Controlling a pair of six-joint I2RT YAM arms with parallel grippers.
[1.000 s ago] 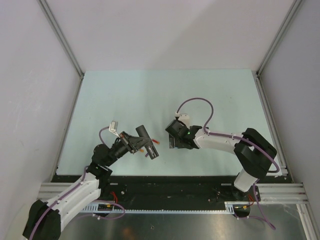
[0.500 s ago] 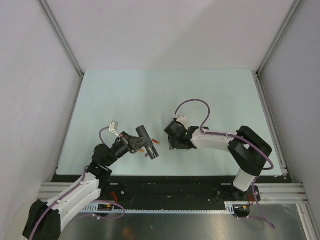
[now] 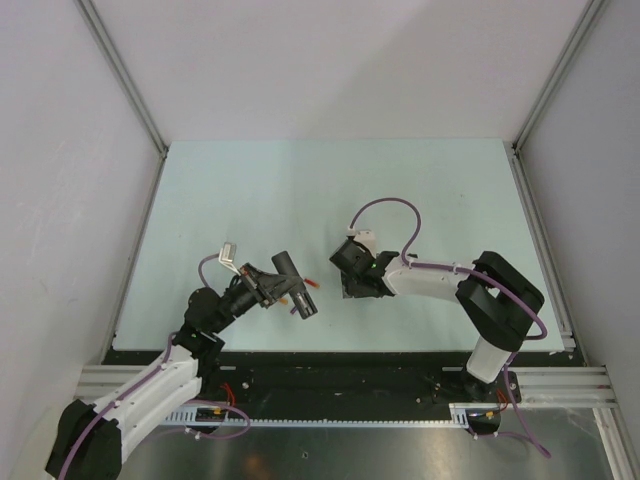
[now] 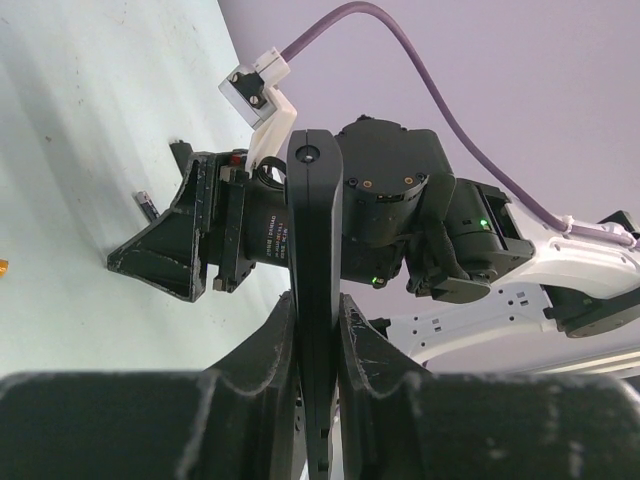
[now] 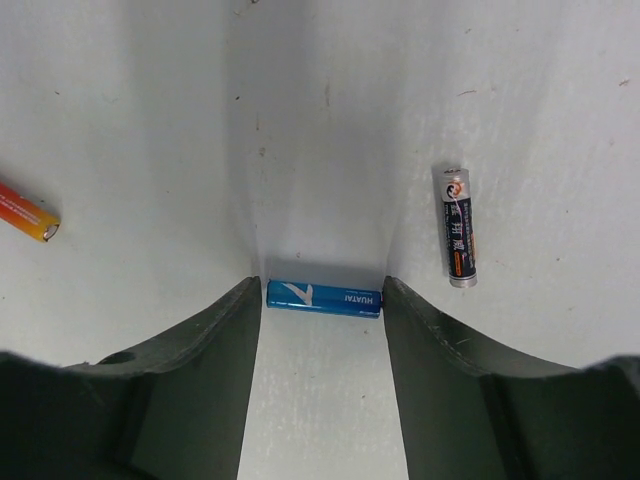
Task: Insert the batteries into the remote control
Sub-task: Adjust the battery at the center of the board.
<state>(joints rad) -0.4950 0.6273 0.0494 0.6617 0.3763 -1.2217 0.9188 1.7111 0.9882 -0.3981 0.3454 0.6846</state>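
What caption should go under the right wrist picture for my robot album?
Right gripper straddles the blue battery on the table, with a grey battery and an orange battery lying nearby.

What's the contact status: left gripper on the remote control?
Touching. Left wrist view: the left gripper pinches the remote control from both sides, no gap.

Pale mint-green table top (image 3: 300, 190), matte, faint scuffs and specks; plain white walls (image 3: 330, 60) on three sides; slanted aluminium posts at back corners, left (image 3: 121, 75) and right (image 3: 558, 75); black strip (image 3: 330, 358) along table's near edge; aluminium rail (image 3: 565, 382) just beyond it; white slotted cable duct (image 3: 340, 422); grey metal sheet (image 3: 350, 455) at frame bottom.
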